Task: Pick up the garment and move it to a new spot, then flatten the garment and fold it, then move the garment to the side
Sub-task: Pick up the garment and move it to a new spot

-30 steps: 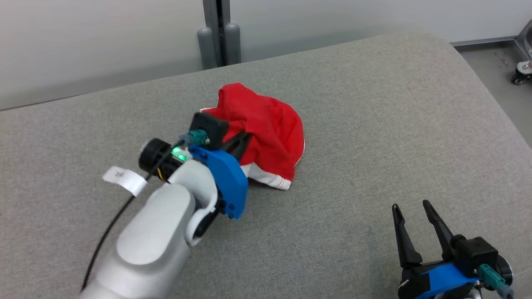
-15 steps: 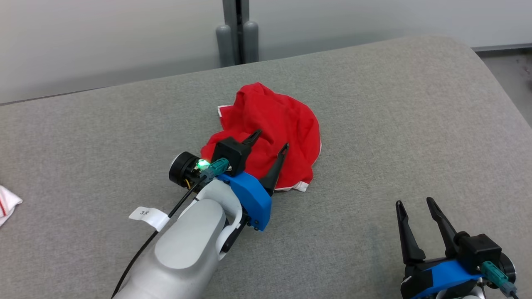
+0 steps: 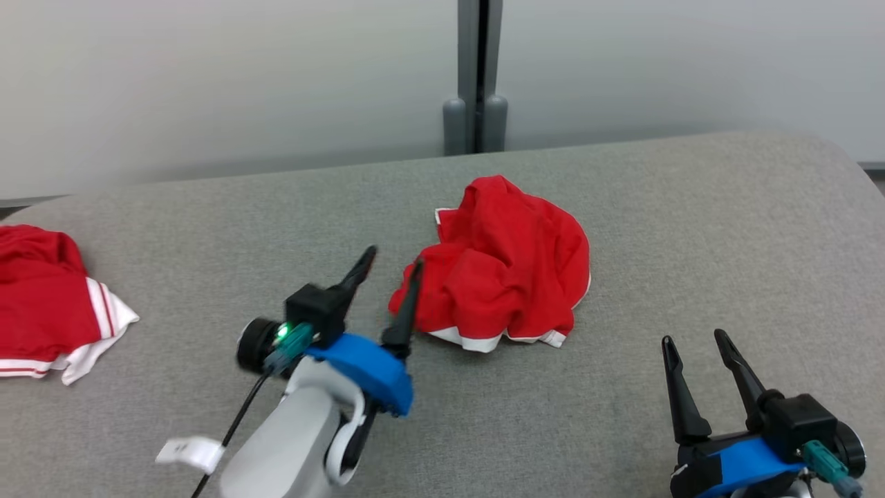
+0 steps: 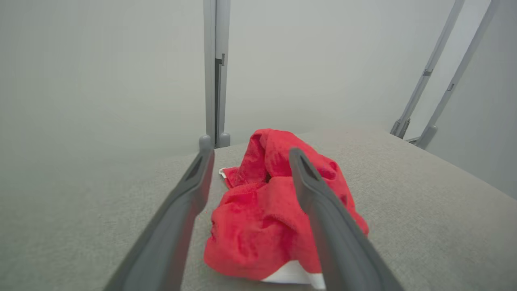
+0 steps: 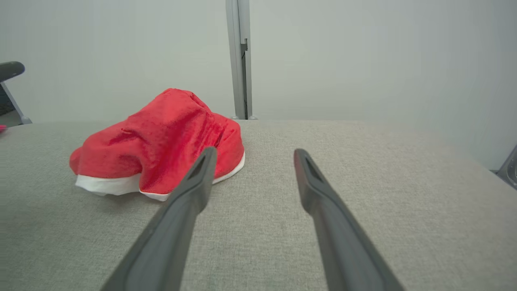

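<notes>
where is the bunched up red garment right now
In the head view the red garment lies bunched on the grey cushion, right of the open left gripper, before the grey post.

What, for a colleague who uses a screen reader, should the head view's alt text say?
A crumpled red garment with white trim lies in the middle of a grey padded surface. The left gripper, open, points at its left edge; the right gripper, open, rests apart at lower right. A second red-and-white garment lies at the far left.

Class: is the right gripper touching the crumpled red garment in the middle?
Apart. The head view shows a strip of bare grey surface between the right gripper and the crumpled red garment.
</notes>
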Robot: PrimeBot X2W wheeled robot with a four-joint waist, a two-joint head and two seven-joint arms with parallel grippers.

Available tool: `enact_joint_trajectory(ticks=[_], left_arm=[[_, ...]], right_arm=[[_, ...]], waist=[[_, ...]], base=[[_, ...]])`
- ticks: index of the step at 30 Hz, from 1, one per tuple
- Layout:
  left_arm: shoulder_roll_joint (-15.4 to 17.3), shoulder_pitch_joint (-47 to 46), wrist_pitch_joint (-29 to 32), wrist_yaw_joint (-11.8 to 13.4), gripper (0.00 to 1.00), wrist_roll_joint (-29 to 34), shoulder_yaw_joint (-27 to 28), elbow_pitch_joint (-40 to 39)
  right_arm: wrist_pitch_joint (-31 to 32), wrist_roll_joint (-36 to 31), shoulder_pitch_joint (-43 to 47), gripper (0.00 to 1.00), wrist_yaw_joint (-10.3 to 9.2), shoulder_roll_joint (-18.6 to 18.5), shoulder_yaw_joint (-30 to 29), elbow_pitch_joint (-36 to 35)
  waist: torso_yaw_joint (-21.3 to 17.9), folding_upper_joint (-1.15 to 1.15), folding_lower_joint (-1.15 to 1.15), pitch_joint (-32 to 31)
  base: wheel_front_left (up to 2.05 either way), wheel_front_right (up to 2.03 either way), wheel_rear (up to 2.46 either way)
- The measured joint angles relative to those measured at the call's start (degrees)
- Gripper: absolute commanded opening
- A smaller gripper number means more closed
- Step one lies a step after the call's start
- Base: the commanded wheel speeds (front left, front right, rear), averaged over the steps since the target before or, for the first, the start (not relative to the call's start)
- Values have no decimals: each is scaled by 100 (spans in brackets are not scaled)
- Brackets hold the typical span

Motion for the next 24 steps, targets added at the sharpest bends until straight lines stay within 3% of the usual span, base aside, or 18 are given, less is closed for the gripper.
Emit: enact_joint_trajectory(ticks=[8,13,24], left_arm=[[360,1495,-15,411,100,102,918,-964],[389,2324,-22,566,100,219,1490,-1488],[107,3072,-22,426,100,535,1987,-1802]], right_arm=[[0,-25,297,100,0,0,40,-165],[0,24,484,100,0,-1,-1,-165],[0,149,606,100,0,-1,19,-23]], waist=[[258,0,0,-225],[359,0,0,-310],[440,0,0,-399]], base=[[0,0,0],[0,0,0],[0,0,0]])
